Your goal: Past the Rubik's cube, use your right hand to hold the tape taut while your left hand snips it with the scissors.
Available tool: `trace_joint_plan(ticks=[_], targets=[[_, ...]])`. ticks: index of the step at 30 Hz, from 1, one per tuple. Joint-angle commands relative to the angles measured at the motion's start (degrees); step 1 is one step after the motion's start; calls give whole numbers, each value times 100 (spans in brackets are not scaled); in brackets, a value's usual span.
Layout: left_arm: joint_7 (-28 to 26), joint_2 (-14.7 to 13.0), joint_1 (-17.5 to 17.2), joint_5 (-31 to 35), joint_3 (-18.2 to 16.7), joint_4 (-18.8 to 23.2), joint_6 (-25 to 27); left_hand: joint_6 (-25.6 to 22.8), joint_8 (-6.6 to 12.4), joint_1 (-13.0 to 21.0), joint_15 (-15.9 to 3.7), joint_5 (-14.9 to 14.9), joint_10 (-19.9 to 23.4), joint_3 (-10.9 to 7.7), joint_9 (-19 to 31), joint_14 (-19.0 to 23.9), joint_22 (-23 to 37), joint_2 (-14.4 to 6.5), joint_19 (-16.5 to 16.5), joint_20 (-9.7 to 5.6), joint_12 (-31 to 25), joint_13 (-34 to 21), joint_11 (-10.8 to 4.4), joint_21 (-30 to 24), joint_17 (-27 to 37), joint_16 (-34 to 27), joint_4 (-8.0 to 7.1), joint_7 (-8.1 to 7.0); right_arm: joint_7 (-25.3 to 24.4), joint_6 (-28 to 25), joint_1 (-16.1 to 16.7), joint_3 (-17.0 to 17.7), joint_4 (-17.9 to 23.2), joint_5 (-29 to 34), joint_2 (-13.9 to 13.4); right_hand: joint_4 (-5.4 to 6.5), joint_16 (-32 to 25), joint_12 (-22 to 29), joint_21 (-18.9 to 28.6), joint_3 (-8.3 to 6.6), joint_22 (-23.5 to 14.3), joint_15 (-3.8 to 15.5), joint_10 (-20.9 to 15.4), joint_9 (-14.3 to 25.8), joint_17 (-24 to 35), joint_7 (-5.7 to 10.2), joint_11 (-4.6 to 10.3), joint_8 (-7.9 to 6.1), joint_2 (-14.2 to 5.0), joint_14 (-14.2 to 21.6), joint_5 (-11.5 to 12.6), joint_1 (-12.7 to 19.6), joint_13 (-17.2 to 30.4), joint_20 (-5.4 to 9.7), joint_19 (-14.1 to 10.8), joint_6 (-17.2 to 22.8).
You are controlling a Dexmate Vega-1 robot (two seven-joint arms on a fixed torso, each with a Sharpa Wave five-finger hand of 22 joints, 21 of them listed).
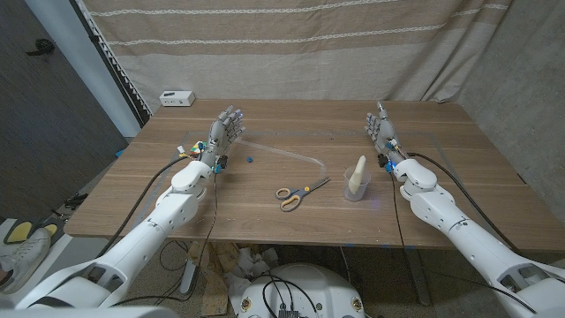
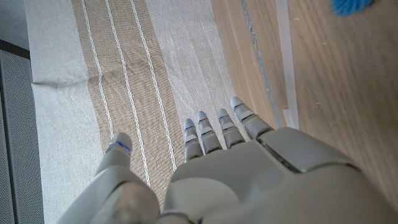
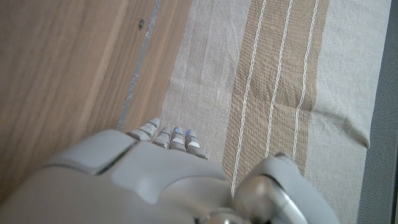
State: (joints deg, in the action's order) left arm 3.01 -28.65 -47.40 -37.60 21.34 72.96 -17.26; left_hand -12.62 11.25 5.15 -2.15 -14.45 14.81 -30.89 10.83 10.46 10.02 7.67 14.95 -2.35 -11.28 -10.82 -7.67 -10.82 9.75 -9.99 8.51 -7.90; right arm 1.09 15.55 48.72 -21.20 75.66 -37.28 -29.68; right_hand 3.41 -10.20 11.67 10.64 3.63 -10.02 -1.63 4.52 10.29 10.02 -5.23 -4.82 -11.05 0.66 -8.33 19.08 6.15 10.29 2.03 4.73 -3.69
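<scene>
A: While the left hand (image 1: pixel 225 128) stands over the left part of the table (image 1: pixel 265 208), are its fingers holding anything?

B: No, its fingers are spread apart and nothing is in them. The right hand (image 1: pixel 381 128) is the same on the right part, fingers apart, nothing held.

A: Where is the tape (image 1: pixel 287 155)?

B: It lies as a clear strip on the wood, from beside the left hand toward the middle. A small blue thing (image 1: pixel 251 160) lies near it.

A: And the scissors (image 1: pixel 298 193)?

B: They lie in the middle, nearer the front edge, apart from both hands. Just beside them stands a clear cup (image 1: pixel 355 186) with a pale cone inside.

A: The Rubik's cube (image 1: pixel 187 151)?

B: It is partly hidden, just beside the left wrist.
</scene>
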Motion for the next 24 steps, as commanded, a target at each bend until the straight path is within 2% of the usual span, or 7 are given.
trace_joint_plan(ticks=[1,15,24], targets=[[168,74,80,-44,16,-159,-116,-56,26,27,-645,-24,45,-40,24,45,13,39,59,-359,-39,-27,9,-35,23,-42,8,-1,-8,-169,134,22,232,-117,-72,23,-30,30,33,-8,-16,5,55,23,18,-39,2,-28,-31,-43,44,61,21,92,62,2],[191,-1,-69,-99,-107,-52,-308,-71,31,55,-654,-23,47,-43,22,49,13,28,62,-360,-41,-27,1,-37,22,-46,12,-23,-275,-173,276,-11,641,220,-282,-4,-25,31,26,-35,-16,0,51,21,15,-38,3,-29,-92,-51,56,124,21,89,92,-3],[124,2,-49,58,-86,-38,-473,-59,24,69,-641,-22,48,-41,22,29,14,25,46,-362,-42,-26,6,-32,22,-39,14,-15,-452,-115,372,-19,960,531,-452,-56,-22,28,25,-58,-15,18,57,21,12,-24,41,-32,-113,-56,66,215,21,97,104,-17]])
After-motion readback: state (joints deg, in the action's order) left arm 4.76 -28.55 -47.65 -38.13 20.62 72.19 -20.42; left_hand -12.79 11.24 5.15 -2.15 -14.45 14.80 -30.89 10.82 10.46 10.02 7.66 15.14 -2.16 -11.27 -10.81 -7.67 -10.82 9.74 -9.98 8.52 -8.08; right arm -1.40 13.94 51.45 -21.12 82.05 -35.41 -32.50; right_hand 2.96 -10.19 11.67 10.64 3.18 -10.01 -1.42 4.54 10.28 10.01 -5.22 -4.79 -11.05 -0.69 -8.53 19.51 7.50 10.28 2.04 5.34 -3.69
